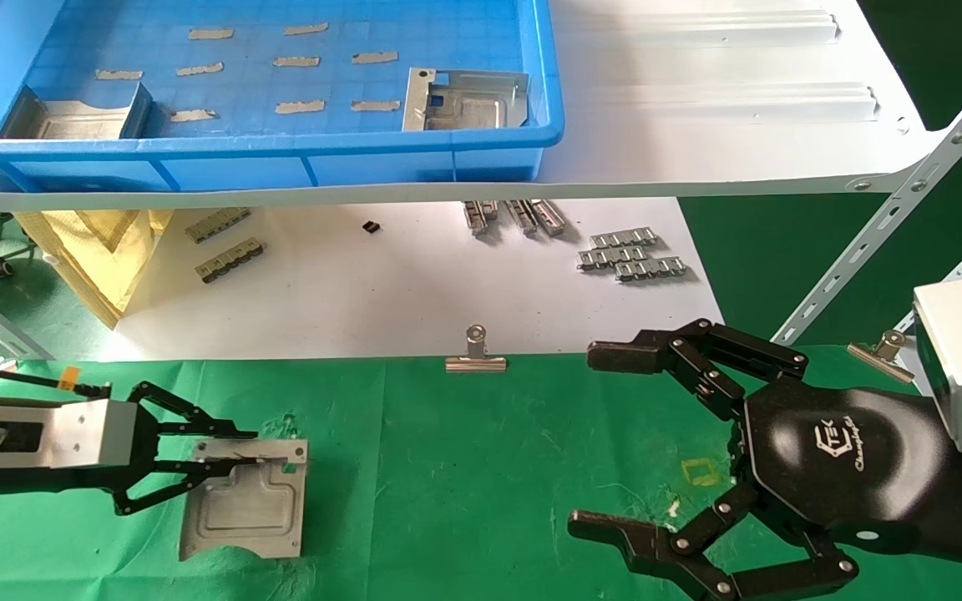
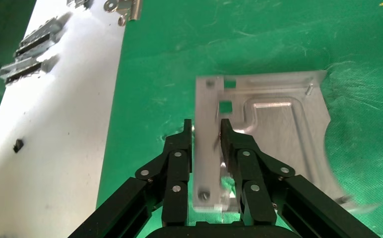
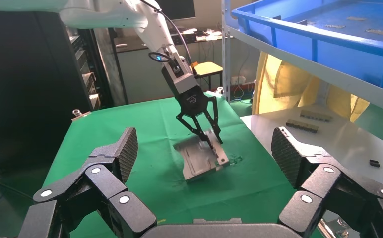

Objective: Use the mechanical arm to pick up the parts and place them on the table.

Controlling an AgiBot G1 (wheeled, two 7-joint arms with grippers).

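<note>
Head view: high, looking down on green table [image 1: 464, 467]. Left wrist: close above cloth. Right wrist: low, facing across same cloth.

I see my left gripper [image 2: 205, 136] with its fingers [image 2: 231, 144] opening around the raised edge of the part [image 2: 274, 134], which lies on the green bench [image 2: 169, 59].

Bare green table [image 1: 481, 467] lies open between the part [image 1: 245, 499] and the right gripper [image 1: 606, 438]; the white shelf [image 1: 723, 125] overhangs behind, a binder clip [image 1: 476, 357] edging the cloth.
</note>
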